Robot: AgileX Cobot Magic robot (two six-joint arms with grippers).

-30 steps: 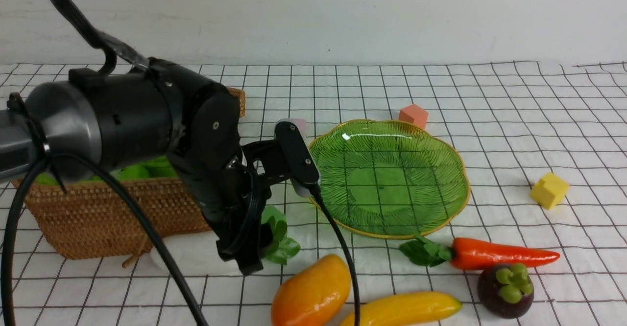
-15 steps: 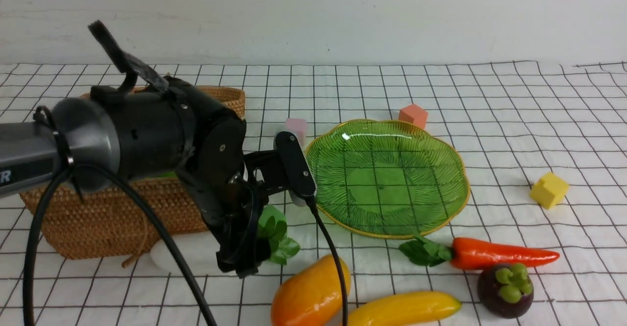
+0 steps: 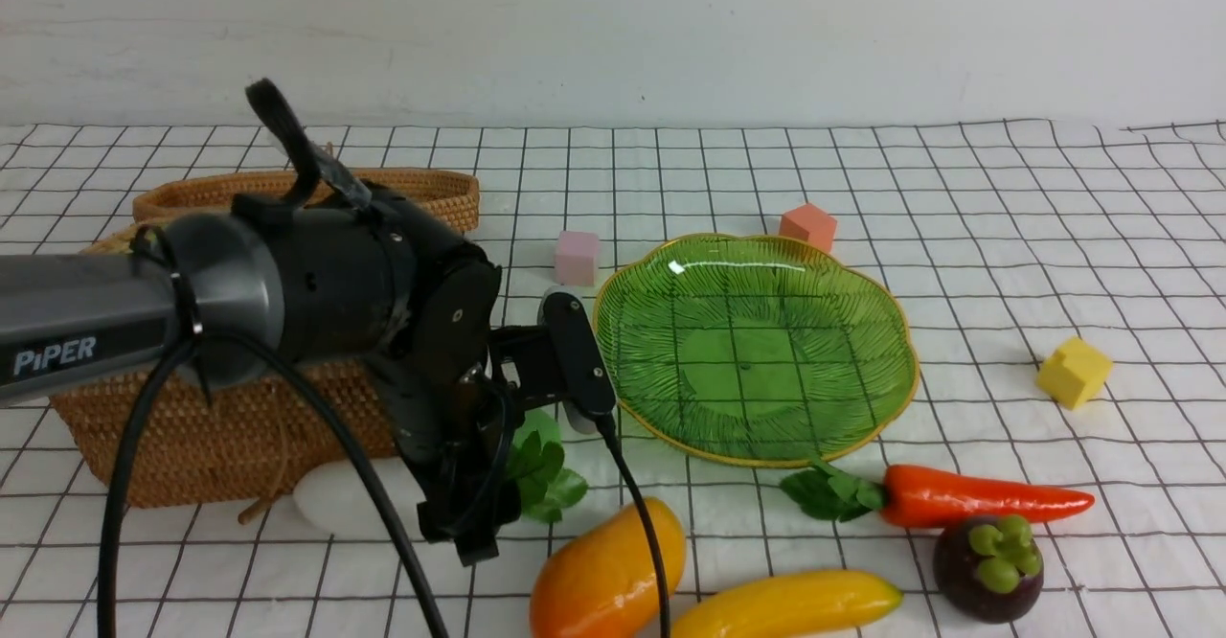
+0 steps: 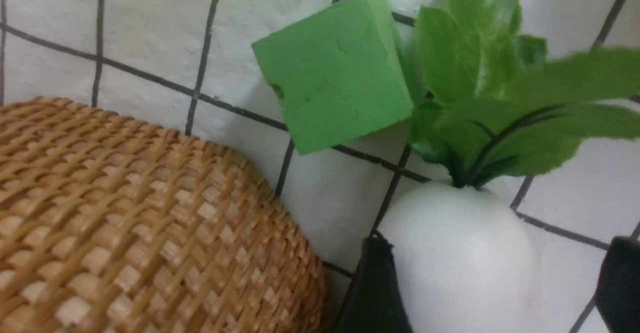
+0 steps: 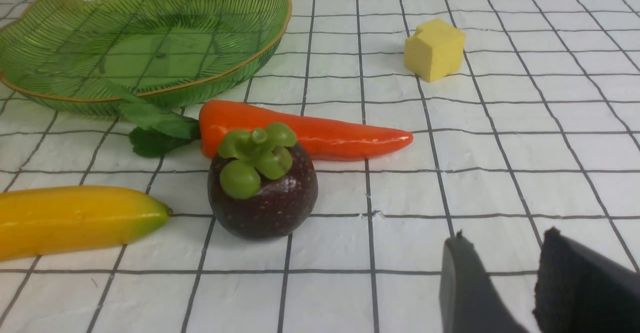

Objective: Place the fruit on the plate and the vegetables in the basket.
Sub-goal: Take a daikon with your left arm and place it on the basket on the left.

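My left gripper (image 3: 450, 515) is open, its jaws astride the white radish (image 3: 345, 502), which lies on the cloth in front of the wicker basket (image 3: 220, 427). In the left wrist view the radish (image 4: 460, 253) sits between the fingers (image 4: 375, 283) with a gap on one side. The mango (image 3: 608, 576), banana (image 3: 790, 604) and mangosteen (image 3: 988, 566) lie at the front. The carrot (image 3: 977, 496) lies by the empty green plate (image 3: 766, 360). My right gripper (image 5: 502, 233) hovers empty, jaws a little apart, near the mangosteen (image 5: 262, 193). The gourd is out of view.
A green foam cube (image 4: 340, 73) lies against the radish leaves (image 3: 541, 470). A pink cube (image 3: 577, 257) and an orange cube (image 3: 807, 226) lie behind the plate, and a yellow cube (image 3: 1075, 372) lies to its right. The basket lid (image 3: 421, 188) lies behind the basket.
My left arm has lowered and its jaws have come down around the radish. The basket lid now shows behind the arm. Nothing else has moved.
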